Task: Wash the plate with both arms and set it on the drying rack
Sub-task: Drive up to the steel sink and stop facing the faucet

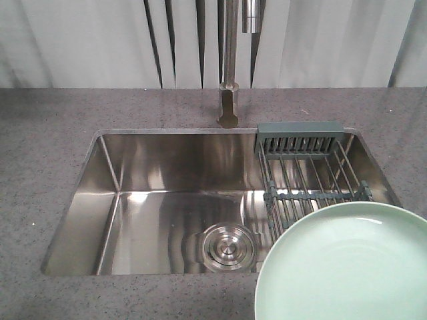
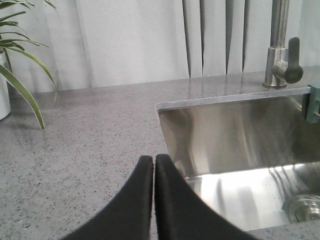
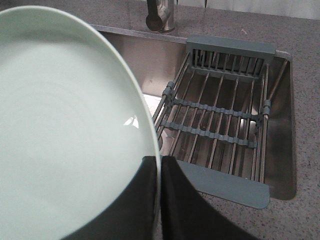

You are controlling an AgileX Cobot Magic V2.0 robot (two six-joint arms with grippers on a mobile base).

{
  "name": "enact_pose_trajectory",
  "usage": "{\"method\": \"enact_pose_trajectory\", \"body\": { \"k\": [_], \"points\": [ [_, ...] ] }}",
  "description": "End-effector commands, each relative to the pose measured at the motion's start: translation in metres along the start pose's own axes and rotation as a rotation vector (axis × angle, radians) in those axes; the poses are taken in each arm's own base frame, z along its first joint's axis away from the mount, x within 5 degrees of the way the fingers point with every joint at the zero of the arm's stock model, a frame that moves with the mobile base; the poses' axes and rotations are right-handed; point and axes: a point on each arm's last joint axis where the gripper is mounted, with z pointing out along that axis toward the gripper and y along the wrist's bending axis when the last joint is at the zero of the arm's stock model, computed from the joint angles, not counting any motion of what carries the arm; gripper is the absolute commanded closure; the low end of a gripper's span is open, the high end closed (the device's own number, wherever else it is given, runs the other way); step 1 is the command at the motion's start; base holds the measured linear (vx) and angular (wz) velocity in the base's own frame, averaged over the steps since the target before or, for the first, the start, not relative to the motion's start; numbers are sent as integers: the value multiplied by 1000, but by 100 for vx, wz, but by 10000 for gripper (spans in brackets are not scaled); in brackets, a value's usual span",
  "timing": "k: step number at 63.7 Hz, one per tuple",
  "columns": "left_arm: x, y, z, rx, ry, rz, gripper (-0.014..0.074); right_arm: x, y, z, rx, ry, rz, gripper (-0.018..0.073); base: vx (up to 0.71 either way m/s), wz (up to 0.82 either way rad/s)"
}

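The pale mint-green plate (image 1: 347, 267) fills the lower right of the front view, held above the counter's front edge, near the sink's right end. My right gripper (image 3: 160, 162) is shut on the plate (image 3: 65, 125), its two black fingers clamping the rim. The drying rack (image 1: 307, 180) of steel bars with grey-green end pieces spans the sink's right end; it also shows in the right wrist view (image 3: 220, 125), just right of the plate. My left gripper (image 2: 153, 161) is shut and empty, above the counter left of the sink. Neither gripper shows in the front view.
The steel sink (image 1: 153, 200) has a round drain (image 1: 227, 248) near its front. A tall faucet (image 1: 229, 80) stands behind it. Grey speckled counter (image 1: 40, 153) surrounds the sink. A plant (image 2: 20, 65) stands at the far left in the left wrist view.
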Motion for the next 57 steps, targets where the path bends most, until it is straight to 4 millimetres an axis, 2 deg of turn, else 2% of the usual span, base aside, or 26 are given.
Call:
{"method": "enact_pose_trajectory", "body": {
  "k": [1,57],
  "points": [
    [0,-1,0,10,-66,-18,602,-13,0,-2,5,-76,10,561,4,-4],
    [0,-1,0,10,-66,-18,602,-13,0,-2,5,-76,10,561,4,-2]
  ]
}}
